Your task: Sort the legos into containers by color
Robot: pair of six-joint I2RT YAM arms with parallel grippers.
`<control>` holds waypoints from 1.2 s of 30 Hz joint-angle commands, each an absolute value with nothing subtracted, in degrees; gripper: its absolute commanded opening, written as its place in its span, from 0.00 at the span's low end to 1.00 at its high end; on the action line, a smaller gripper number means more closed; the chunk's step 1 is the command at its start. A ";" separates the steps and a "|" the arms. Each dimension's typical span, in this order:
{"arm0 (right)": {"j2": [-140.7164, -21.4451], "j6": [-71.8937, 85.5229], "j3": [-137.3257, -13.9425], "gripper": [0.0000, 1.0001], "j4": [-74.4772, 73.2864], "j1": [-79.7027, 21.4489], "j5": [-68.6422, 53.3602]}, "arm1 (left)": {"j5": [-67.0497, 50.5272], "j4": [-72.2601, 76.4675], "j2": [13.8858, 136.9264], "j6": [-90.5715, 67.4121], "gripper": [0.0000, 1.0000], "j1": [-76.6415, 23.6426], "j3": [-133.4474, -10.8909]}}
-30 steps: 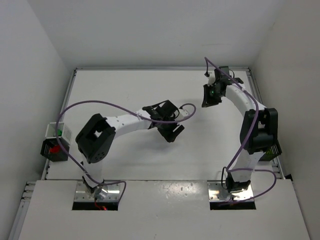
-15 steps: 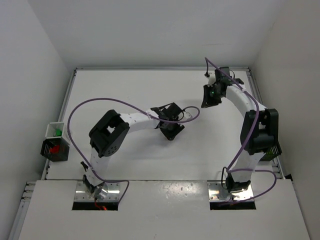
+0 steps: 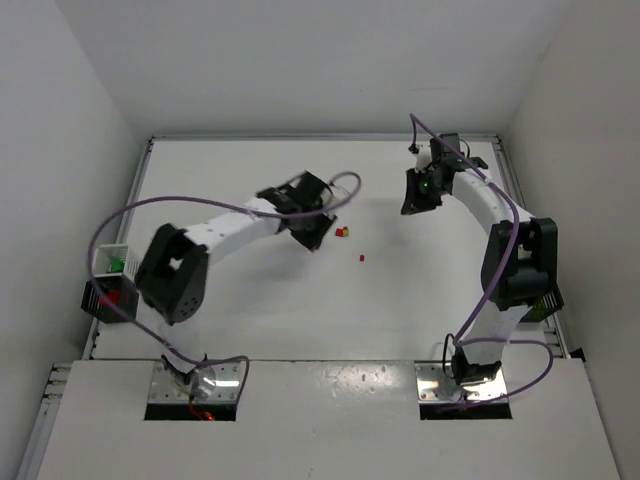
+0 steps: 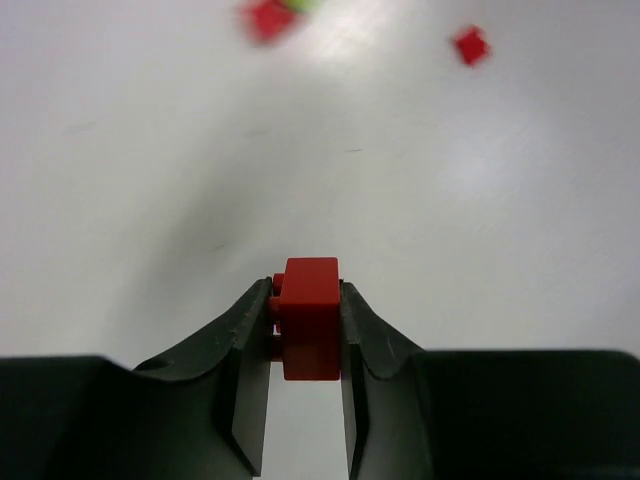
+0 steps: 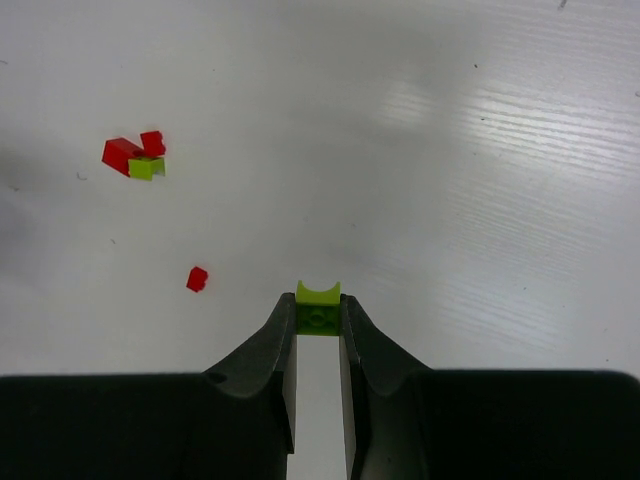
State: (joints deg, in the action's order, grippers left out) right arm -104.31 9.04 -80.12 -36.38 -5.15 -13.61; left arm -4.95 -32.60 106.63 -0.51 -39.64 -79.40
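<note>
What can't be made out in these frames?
- Top view: the small white bin at far left; its contents are too small to count.
- Left wrist view: the red-and-lime brick cluster is blurred and cut by the top edge.
- Right wrist view: the lime-green brick in the right gripper; its lower part is hidden between the fingers.

A cluster of legos (image 3: 342, 232) lies in the middle of the worktop (image 3: 220, 180), just right of the left end effector (image 3: 310, 233), which pinches a single lego (image 4: 308, 318). A lone lego (image 3: 361, 258) lies nearer the arm bases, right of the cluster. The right end effector (image 3: 413, 200), pinching a single lego, hangs farther right and back, and a container (image 3: 103, 256) sits at the worktop's left edge.
</note>
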 commanded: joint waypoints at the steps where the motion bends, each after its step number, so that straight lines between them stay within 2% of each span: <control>1: -101.51 8.09 -79.89 0.05 -35.07 -5.98 -16.69 | -4.66 -38.48 91.60 -0.70 0.15 -27.65 -81.20; 9: -103.18 6.77 -81.04 0.05 -36.91 -7.03 -19.59 | 2.37 -53.78 70.96 6.84 0.15 -3.82 -76.30; 16: -105.02 5.62 -82.18 0.05 -38.05 -10.28 -21.71 | 4.31 -58.10 63.02 11.24 0.16 14.13 -68.30; 26: -106.17 3.96 -83.06 0.05 -39.11 -11.95 -21.18 | 1.58 -54.59 67.84 19.94 0.16 36.27 -64.16; 36: -106.70 3.43 -82.53 0.05 -39.11 -12.48 -20.13 | -1.75 -51.68 74.44 23.11 0.17 45.97 -63.54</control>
